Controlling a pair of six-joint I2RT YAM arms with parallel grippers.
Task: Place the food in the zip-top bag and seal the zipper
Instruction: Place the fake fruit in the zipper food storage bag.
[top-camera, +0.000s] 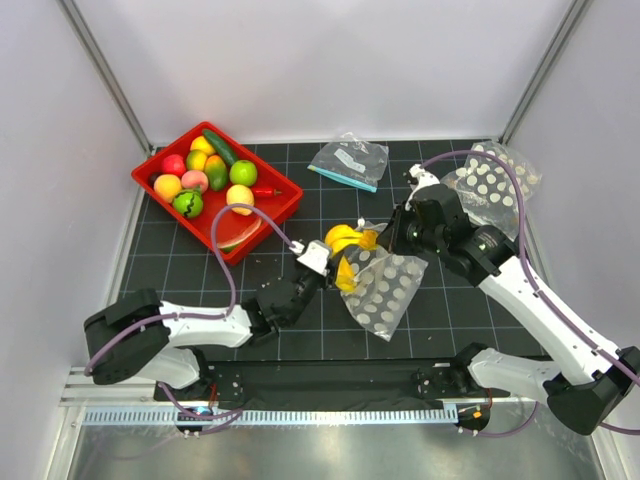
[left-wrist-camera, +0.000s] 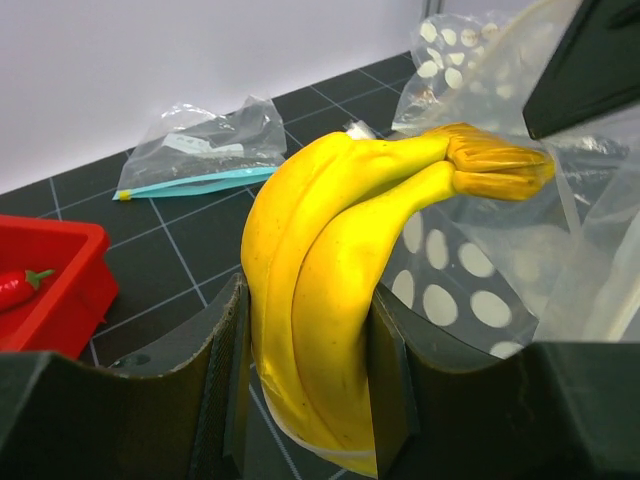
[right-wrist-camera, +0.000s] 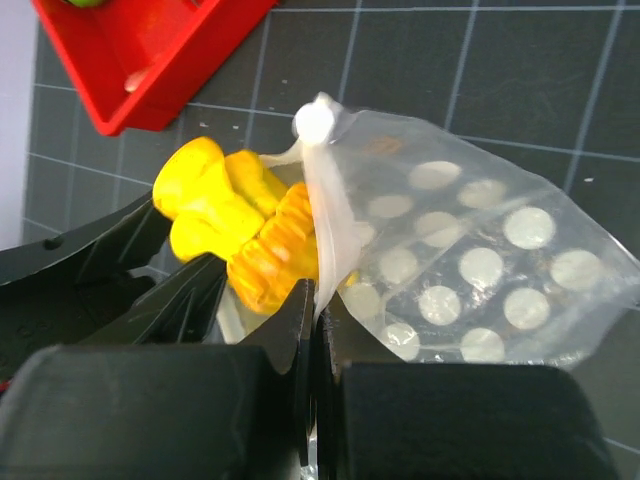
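- Our left gripper (left-wrist-camera: 310, 385) is clamped on the bananas (left-wrist-camera: 330, 290). In its wrist view we see two dark fingers (left-wrist-camera: 222, 370) pressing the lower part of the yellow bunch from both sides, with the stems pointing away.
- Our right gripper (right-wrist-camera: 315, 335) is pressed together on the rim of the zip-top bag (right-wrist-camera: 470, 270). Its jaws meet with only thin plastic between them, and the zipper (right-wrist-camera: 325, 200) rises crumpled out of the pinch.
- From above we find the bag in the middle of the black gridded mat (top-camera: 440, 320), between the two grippers. Its dotted body spreads toward the near edge, and its mouth end is lifted at the right gripper.
- The banana stems sit right at that mouth, touching or just beside the plastic. We cannot tell whether they have passed the rim.
- The rest of the food (top-camera: 205, 175) lies in the red tray (top-camera: 145, 178) at the far left: green, yellow, orange and red pieces.
- A second dotted bag (top-camera: 490, 180) lies at the far right beside the right arm.
- A clear bag with a teal strip (top-camera: 348, 160) lies at the far middle, well apart from the grippers.
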